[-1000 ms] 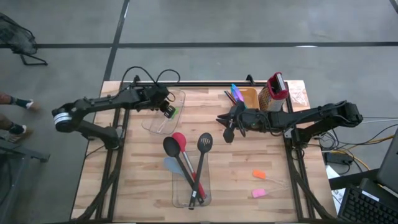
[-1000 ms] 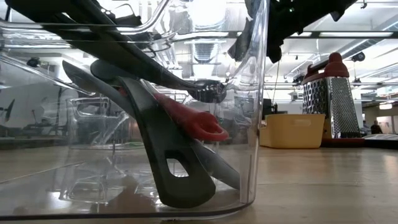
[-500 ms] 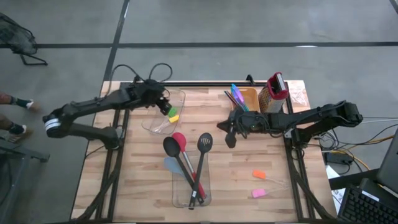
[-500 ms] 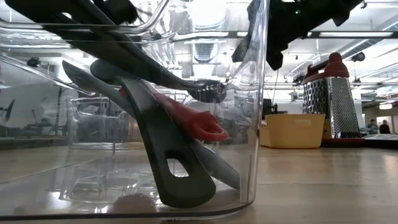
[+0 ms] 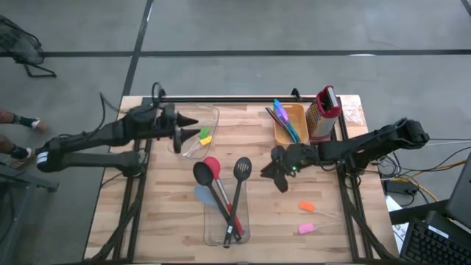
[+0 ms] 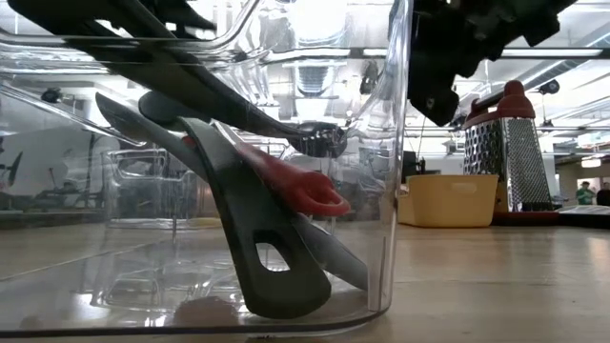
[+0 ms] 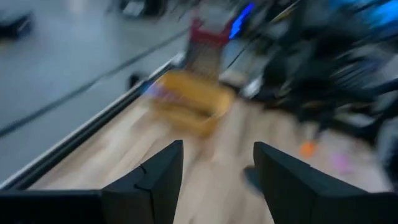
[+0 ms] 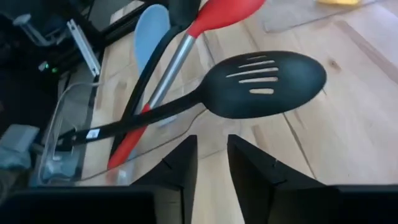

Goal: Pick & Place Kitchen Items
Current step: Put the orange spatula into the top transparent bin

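A red spoon (image 5: 211, 166), a black spoon (image 5: 202, 174), a light-blue spoon (image 5: 203, 194) and a black slotted turner (image 5: 241, 168) stand with their handles in a clear tub (image 5: 225, 230), heads lying out over its far rim. Green and yellow chunks (image 5: 204, 136) lie in a second clear tub (image 5: 193, 146). Blue, purple and pink sticks (image 5: 282, 116) stick out of a yellow bin (image 5: 296, 118). An orange chunk (image 5: 307, 207) and a pink chunk (image 5: 306, 229) lie on the table. My left gripper (image 5: 193, 125) is open and empty at the second tub's left. My right gripper (image 5: 274, 175) is narrowly open and empty, right of the turner's head (image 8: 267, 84).
A red-topped metal grater (image 5: 327, 110) stands beside the yellow bin at the far right. A clear sheet (image 5: 353, 110) lies at the far right corner. Bare wood shows at the near left and between the near tub and the loose chunks.
My left gripper has let go of the green and yellow chunk, which now lies in the far tub, and has risen above it with its fingers spread. My right gripper has moved from beside the yellow bin toward the near edge, closer to the turner's head.
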Robot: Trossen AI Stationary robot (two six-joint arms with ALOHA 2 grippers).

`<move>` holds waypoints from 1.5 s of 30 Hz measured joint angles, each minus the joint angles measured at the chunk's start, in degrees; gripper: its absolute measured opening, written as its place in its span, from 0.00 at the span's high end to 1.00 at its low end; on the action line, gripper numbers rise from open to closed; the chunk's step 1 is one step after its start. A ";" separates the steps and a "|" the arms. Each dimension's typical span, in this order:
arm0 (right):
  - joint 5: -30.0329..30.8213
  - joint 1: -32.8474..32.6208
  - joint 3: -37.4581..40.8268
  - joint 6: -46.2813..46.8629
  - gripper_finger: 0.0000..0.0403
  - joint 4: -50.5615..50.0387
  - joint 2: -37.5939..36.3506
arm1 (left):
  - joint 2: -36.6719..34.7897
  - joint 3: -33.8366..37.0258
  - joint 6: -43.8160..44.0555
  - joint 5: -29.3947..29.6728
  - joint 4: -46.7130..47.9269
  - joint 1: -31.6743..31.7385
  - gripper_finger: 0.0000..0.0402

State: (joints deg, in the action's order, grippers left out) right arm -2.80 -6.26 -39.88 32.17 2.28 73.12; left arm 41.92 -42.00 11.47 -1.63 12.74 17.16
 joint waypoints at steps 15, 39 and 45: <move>12.74 -12.40 -6.10 6.88 0.57 -27.38 0.00 | -6.10 14.16 2.81 -2.86 -16.16 -7.66 0.50; 16.94 -23.75 -5.18 21.79 0.57 -39.32 0.13 | -6.15 16.17 3.66 -4.13 -21.32 -11.82 0.50; 12.91 -26.89 -4.05 29.54 0.57 -41.97 0.15 | -6.13 16.17 3.71 -4.48 -21.32 -12.08 0.50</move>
State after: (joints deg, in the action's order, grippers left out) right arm 10.11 -33.15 -43.93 61.71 -39.68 73.28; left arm 35.79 -25.82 15.18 -6.11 -8.58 5.08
